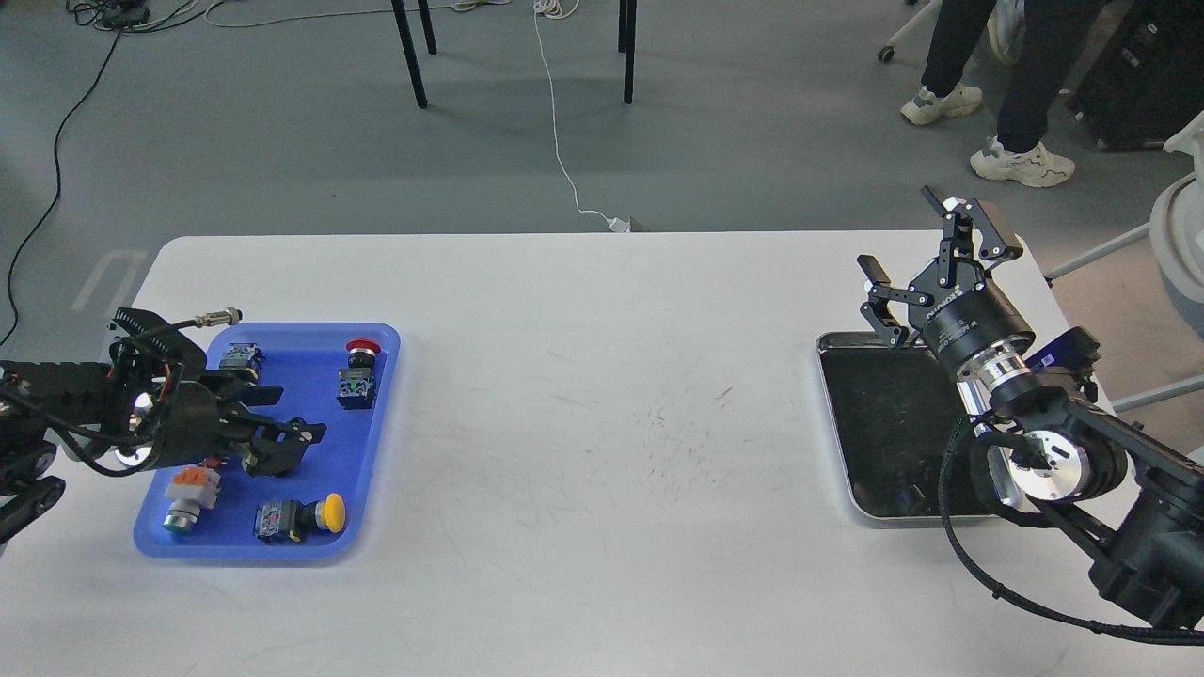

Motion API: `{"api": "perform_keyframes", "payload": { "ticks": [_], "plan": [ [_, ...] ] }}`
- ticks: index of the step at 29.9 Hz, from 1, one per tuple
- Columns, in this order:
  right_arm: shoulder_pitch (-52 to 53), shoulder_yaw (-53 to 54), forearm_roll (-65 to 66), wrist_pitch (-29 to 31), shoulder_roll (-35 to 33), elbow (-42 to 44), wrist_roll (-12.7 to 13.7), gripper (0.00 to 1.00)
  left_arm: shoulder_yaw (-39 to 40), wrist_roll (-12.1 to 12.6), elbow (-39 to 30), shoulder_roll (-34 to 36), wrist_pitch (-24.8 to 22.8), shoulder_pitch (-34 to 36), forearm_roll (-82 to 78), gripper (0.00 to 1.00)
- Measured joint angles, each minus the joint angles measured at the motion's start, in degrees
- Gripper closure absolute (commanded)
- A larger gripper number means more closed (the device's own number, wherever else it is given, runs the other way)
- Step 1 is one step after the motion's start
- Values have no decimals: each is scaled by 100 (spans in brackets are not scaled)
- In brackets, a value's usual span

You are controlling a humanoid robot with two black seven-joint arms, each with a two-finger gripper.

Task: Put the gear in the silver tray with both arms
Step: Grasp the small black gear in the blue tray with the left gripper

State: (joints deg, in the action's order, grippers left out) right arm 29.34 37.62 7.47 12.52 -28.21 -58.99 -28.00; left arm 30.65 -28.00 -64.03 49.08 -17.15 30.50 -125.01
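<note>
Head view: your left gripper (293,440) sits low over the blue tray (376,442) at the table's (602,423) left end, fingers parted a little with nothing visibly between them. It's dark against the arm, so I wouldn't swear to the exact gap.

Parts in the blue tray: red-capped button (358,374) at the far right, yellow-capped button (301,518) lying on its side at the near edge, an orange-and-grey switch (187,496) near-left, and a small block (240,357) at the far left, just beside your left wrist.

Your right gripper (936,265) is spread wide and empty, raised over the far edge of the silver tray (884,423). That tray lies at the right end, well apart from the blue one. Its dark floor looks bare where visible, and your right arm covers its right side.
</note>
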Motion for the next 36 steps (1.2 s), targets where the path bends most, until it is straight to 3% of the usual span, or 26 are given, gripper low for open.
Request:
{"api": "perform_keyframes", "payload": {
  "ticks": [11,16,18,22,25,36],
  "plan": [
    [2,9,0,-1,0,-21,0,2,-213,0,324,-194,2,86,0,38],
    [-6,9,0,2,-7,-22,0,2,-218,0,494,-295,2,87,0,48],
    [-13,9,0,4,-14,-28,0,2,-220,0,561,-320,2,87,0,54],
    [-16,15,0,5,-22,-34,0,2,-269,0,645,-343,2,100,1,79],
    [-15,17,0,5,-25,-41,0,2,-312,-2,663,-348,2,135,3,86],
    [-7,22,0,5,-26,-43,0,2,-323,5,662,-333,44,305,-1,90]
  ]
}}
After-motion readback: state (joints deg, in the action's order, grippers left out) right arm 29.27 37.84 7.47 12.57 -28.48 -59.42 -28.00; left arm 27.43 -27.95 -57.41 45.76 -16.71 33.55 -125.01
